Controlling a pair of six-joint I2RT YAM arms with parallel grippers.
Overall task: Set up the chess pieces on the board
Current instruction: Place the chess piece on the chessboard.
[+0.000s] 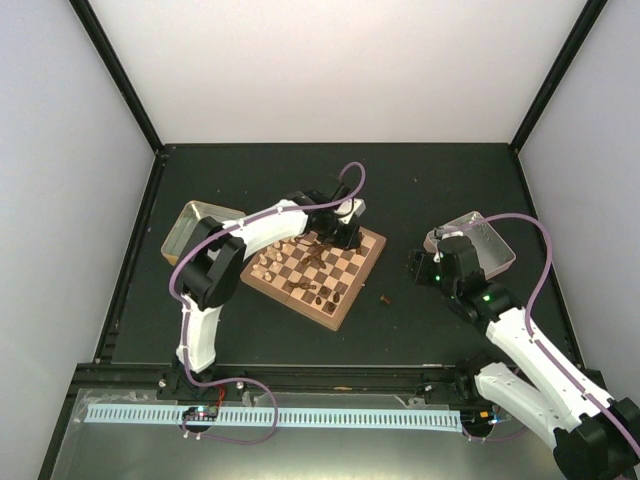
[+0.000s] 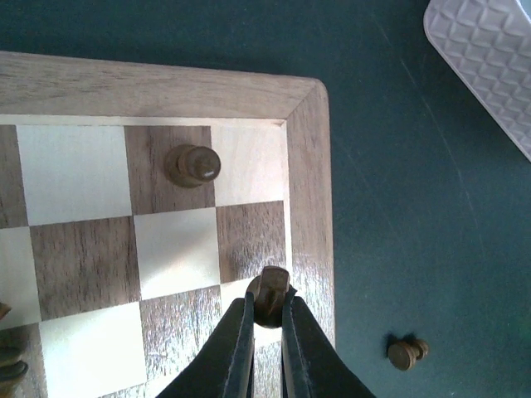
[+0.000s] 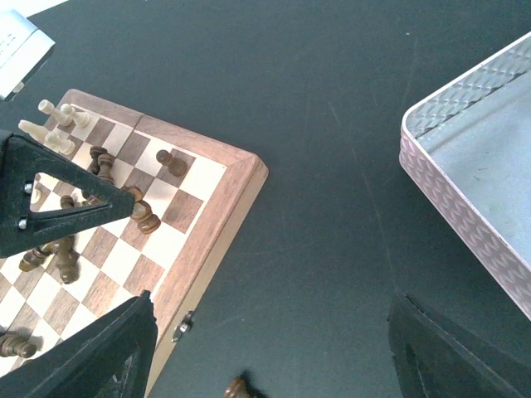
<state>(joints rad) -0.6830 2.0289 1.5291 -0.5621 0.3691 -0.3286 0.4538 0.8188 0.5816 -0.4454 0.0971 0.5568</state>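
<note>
Left tool point(image 2: 267, 305) pinches dark piece point(image 2: 270, 292); right tool point(image 3: 270, 332) spread near tray point(image 3: 455, 211).

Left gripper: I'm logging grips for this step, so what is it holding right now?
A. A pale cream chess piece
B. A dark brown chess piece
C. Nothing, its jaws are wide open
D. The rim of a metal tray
B: in the left wrist view the left gripper is shut on a dark brown piece, just above the board near its rim.
</note>
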